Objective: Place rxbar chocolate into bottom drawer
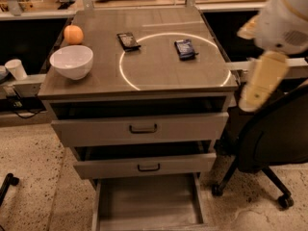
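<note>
The rxbar chocolate lies flat on the bench, toward the back and left of centre, touching the left edge of a bright ring of light cast on the top. A dark-blue bar lies well apart to its right, inside the ring. A white bowl stands near the bench's front left corner, with an orange just behind it. The claw hangs off the bench's right side, above a black office chair, touching nothing; it is released. The bottom drawer is pulled far out at floor level, and the two drawers above it, with black handles, stand slightly out.
</note>
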`<action>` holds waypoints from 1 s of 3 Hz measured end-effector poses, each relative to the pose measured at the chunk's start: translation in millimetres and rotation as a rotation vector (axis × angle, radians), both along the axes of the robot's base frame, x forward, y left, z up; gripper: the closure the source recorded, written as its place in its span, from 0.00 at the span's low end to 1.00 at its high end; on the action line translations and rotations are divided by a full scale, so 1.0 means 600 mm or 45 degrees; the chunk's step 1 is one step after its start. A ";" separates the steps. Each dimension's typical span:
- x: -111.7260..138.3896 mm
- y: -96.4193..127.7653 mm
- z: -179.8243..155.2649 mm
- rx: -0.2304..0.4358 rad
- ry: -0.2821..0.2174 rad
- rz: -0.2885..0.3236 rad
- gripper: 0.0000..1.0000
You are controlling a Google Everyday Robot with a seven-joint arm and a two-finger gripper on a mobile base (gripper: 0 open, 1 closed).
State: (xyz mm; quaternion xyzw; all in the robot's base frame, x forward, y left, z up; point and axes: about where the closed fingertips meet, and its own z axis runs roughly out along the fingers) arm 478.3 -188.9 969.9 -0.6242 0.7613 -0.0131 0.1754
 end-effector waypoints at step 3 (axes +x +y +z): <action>0.310 0.315 -0.054 0.347 0.063 0.506 0.00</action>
